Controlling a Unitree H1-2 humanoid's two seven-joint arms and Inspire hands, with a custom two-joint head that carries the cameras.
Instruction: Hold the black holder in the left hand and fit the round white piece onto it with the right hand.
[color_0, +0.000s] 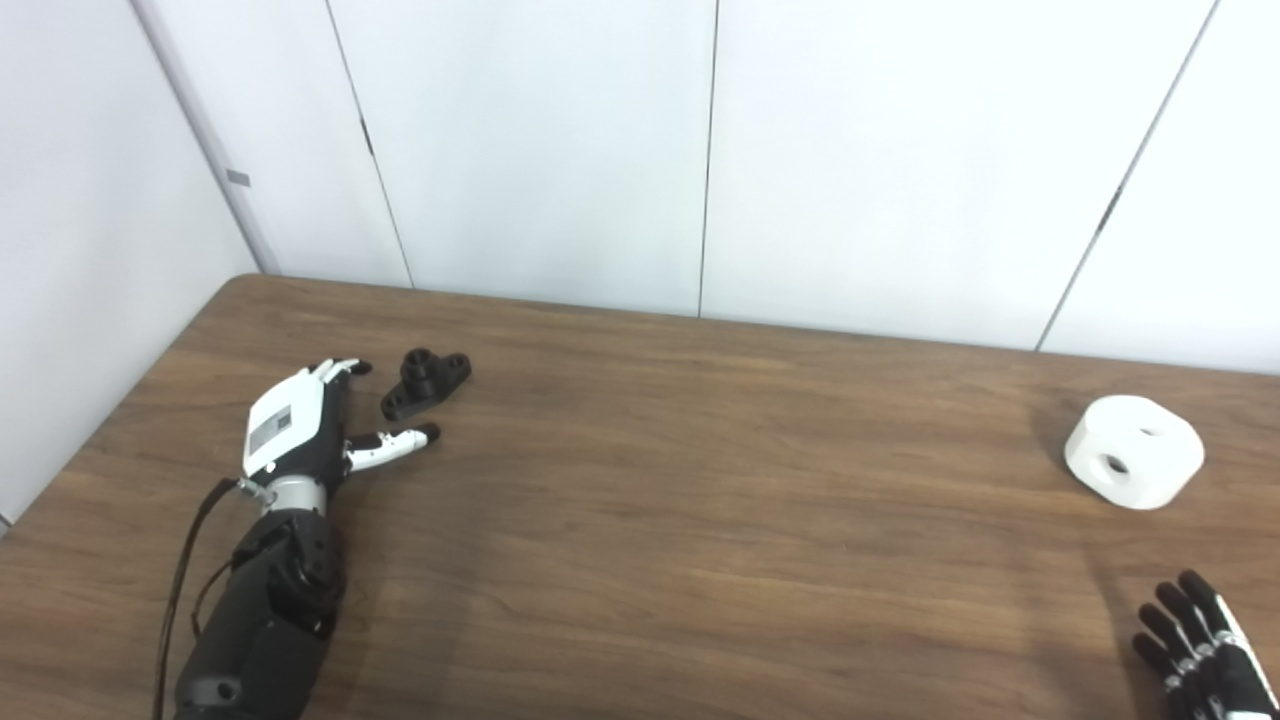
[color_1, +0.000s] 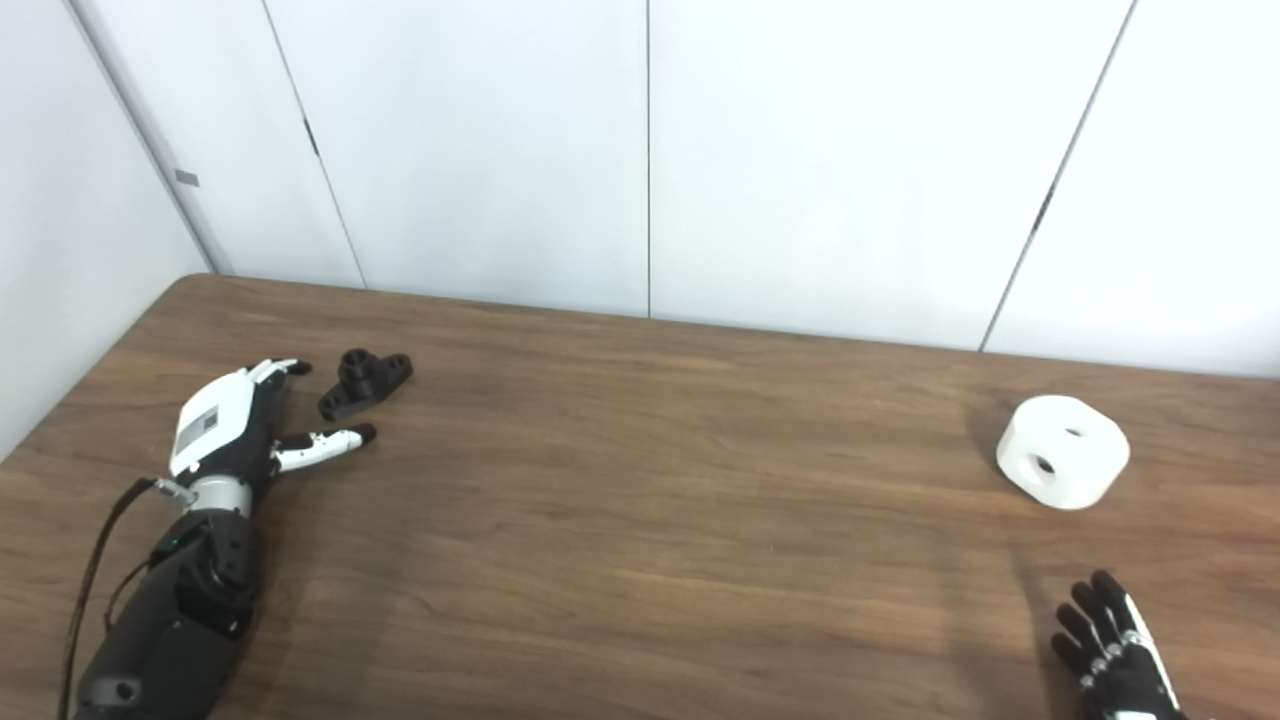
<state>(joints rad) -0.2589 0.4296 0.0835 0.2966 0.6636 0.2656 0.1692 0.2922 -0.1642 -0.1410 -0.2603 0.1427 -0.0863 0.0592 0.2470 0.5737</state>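
Two parts lie well apart on a brown wooden table (color_0: 640, 520), neither one held. In the left eye view, the black holder (color_0: 425, 381) sits at the far left, its long axis slanting from near-left to far-right. The left hand (color_0: 300, 425) rests just beside it, on its near-left side, fingers apart and empty, thumb pointing right below the holder. The holder lies just beyond the fingertips, so a short reach forward and to the right would likely bring it into the grasp.

In the right eye view, the round white piece (color_1: 1063, 451) sits at the right side of the table, with two holes showing in it. The right hand (color_1: 1115, 650) enters at the near right corner, fingers spread and holding nothing, with the white piece farther away and slightly to its left. Each hand is clearly the nearer one to its own part. Bare tabletop separates the two parts, and nothing stands in the way of either reach. White wall panels (color_1: 640, 150) rise behind the table.
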